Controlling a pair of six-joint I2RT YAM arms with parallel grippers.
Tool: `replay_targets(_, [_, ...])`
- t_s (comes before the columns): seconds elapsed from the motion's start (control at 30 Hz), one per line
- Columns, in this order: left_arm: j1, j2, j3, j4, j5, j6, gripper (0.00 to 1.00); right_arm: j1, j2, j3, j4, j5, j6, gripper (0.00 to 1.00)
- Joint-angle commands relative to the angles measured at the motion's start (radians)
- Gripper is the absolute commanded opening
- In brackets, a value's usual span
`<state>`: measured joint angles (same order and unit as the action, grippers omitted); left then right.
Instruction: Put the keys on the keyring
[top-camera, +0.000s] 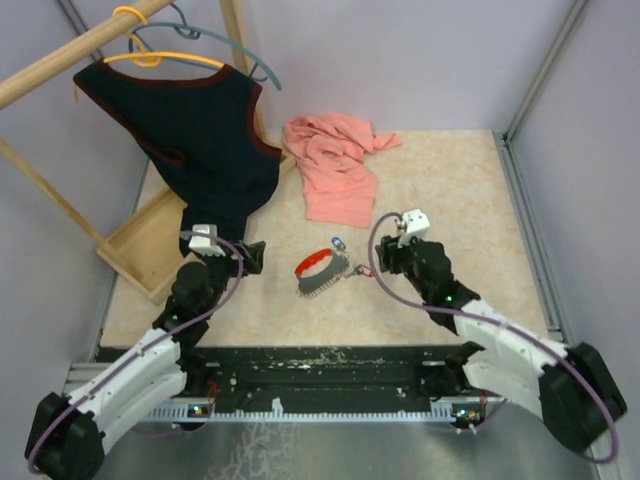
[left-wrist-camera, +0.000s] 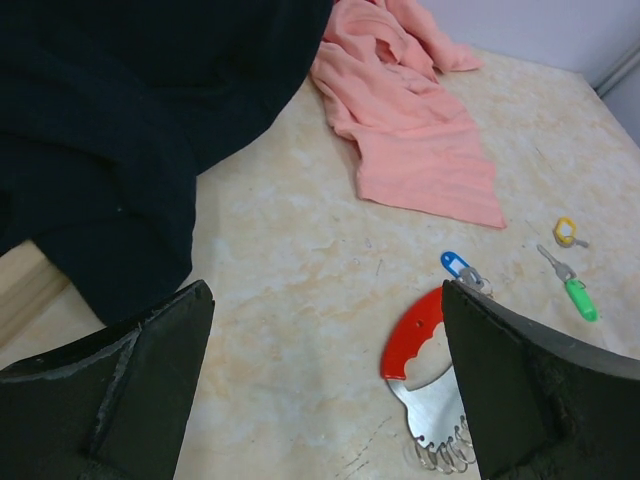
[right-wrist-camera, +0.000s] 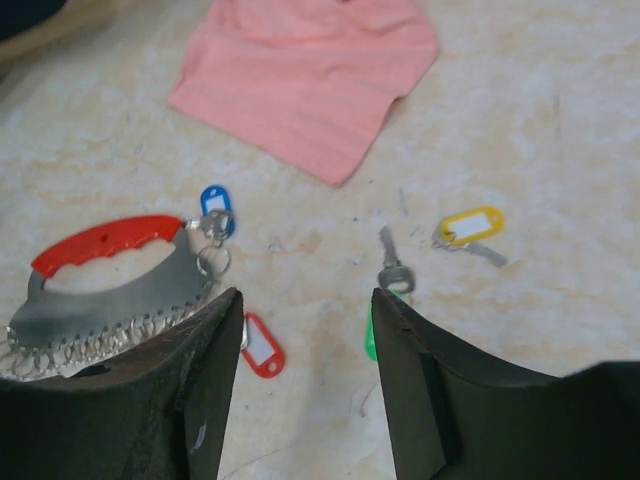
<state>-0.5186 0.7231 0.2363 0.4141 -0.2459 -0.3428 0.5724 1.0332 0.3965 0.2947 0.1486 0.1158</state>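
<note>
The left gripper (left-wrist-camera: 325, 300) reaches out over the table (top-camera: 460, 200) with its jaws spread wide and nothing between them. The right gripper (right-wrist-camera: 305, 300) stands opposite it, to the right, with its jaws also parted and holding nothing.

Between the two, the keyring (top-camera: 322, 268) lies flat on the table. Its red curved side is turned far and left and its grey metal side near, with a row of small wire rings along the near edge. Neither gripper touches it.

The red key (right-wrist-camera: 262, 350) lies just beside the keyring's right end, close to the right gripper's left finger. The green key (left-wrist-camera: 578, 298) lies loose to the right of that; in the right wrist view its head is partly hidden behind the right finger. The blue key (right-wrist-camera: 214, 200) sits at the keyring's far right tip, touching it, but I cannot tell whether it is threaded on. The yellow key (right-wrist-camera: 470, 225) lies farther right, well apart from the keyring.

Beyond the keys lies a crumpled pink cloth (top-camera: 335, 165). At far left a dark vest (top-camera: 210, 130) hangs from an orange hanger (top-camera: 160, 57) on a wooden rack (top-camera: 60, 65).
</note>
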Motion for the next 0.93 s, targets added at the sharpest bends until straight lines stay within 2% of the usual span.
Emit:
replay_targets(0.0, [0.005,-0.07,-0.033,-0.067,-0.085,0.007,1.0,-0.006,-0.202,-0.086,0.039,0.184,-0.016,0.56])
replay_targets(0.17, [0.004,-0.107,-0.066,-0.011,-0.117,-0.009,1.0,-0.006,-0.386,-0.232,0.159,0.308,0.005,0.71])
replay_targets(0.27, [0.004,-0.096,-0.062,-0.008,-0.128,-0.026,1.0,-0.006,-0.454,-0.278,0.19,0.33,-0.001,0.76])
replay_targets(0.9, [0.004,-0.059,-0.06,0.009,-0.098,0.019,1.0,-0.006,-0.478,-0.292,0.199,0.412,0.023,0.79])
